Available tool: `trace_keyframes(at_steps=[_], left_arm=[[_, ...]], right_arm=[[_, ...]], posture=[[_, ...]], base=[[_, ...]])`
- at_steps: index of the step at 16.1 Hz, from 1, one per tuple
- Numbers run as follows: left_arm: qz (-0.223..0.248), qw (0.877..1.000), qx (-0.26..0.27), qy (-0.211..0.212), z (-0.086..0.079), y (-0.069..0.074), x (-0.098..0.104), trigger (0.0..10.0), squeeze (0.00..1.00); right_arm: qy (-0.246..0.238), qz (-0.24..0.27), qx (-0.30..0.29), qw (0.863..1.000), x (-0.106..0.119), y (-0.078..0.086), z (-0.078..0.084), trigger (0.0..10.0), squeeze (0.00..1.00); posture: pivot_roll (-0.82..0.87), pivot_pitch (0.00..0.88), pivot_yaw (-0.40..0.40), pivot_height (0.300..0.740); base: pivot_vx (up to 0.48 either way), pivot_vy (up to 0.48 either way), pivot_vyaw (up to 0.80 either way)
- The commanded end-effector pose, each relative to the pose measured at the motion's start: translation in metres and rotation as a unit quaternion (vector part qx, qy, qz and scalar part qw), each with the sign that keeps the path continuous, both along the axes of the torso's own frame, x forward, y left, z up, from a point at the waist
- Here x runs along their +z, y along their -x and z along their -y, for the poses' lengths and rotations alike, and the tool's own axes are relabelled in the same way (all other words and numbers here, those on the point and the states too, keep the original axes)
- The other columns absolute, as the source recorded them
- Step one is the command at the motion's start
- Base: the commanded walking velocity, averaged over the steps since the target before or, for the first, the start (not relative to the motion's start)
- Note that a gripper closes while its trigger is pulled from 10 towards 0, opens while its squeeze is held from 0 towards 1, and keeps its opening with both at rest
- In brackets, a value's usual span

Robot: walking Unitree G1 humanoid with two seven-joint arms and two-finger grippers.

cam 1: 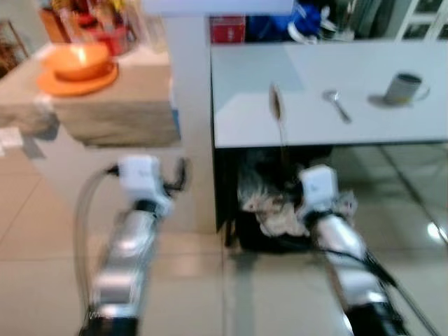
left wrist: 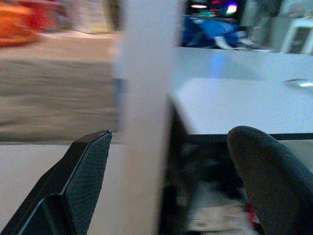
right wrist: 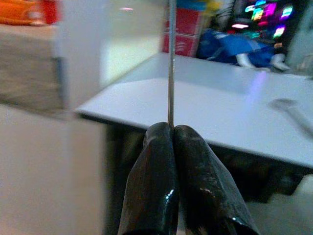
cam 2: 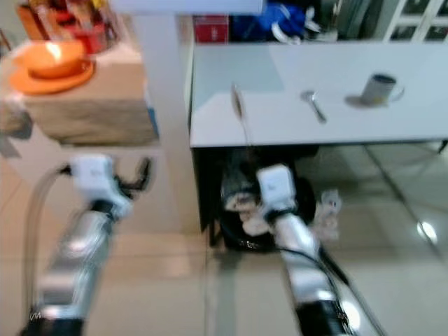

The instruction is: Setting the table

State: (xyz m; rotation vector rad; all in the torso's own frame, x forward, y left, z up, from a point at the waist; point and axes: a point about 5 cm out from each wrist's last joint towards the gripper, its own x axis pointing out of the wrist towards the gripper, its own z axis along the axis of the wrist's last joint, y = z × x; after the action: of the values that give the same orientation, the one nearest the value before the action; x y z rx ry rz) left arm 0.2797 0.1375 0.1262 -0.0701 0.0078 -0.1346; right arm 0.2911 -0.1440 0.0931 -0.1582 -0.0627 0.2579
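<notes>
A blurred view looks down at a white table (cam 1: 392,126) from the floor in front of it. The right gripper (right wrist: 172,128) is pinched tight on the thin handle of a spoon (cam 1: 276,102), holding it upright with its bowl above the table's near edge. A second spoon (cam 1: 337,104) lies further along the tabletop, with a grey mug (cam 1: 404,89) beyond it to the right. The left gripper (left wrist: 166,147) hangs low before a white post (left wrist: 146,98), fingers (left wrist: 83,171) spread apart. An orange bowl on an orange plate (cam 1: 77,82) sits on a counter at left.
</notes>
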Motion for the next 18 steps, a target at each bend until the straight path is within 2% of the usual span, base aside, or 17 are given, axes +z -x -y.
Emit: trace_keyframes(at_steps=[1, 16, 18], left_arm=[[0.004, 1.0, 0.016, -0.013, -0.0104, -0.0015, 0.0028, 10.0, 0.0], [0.005, 1.0, 0.017, -0.017, -0.0096, -0.004, 0.0026, 10.0, 0.0], [-0.001, 0.999, 0.029, -0.031, -0.0113, -0.0049, -0.0004, 10.0, 0.0]], right_arm=[[-0.009, 0.019, 0.015, 1.0, 0.0094, -0.0032, -0.0099, 0.0, 0.0], [-0.005, 0.015, 0.014, 1.0, 0.0091, -0.0027, -0.0077, 0.0, 0.0], [-0.005, 0.015, 0.016, 1.0, 0.0091, -0.0029, -0.0087, 0.0, 0.0]], posture=[[-0.07, 0.0, 0.035, 0.731], [-0.08, 0.0, 0.037, 0.731], [-0.08, 0.0, 0.034, 0.731]], base=[[0.277, -0.39, 0.0], [0.278, -0.388, 0.0], [0.0, 0.0, 0.0]])
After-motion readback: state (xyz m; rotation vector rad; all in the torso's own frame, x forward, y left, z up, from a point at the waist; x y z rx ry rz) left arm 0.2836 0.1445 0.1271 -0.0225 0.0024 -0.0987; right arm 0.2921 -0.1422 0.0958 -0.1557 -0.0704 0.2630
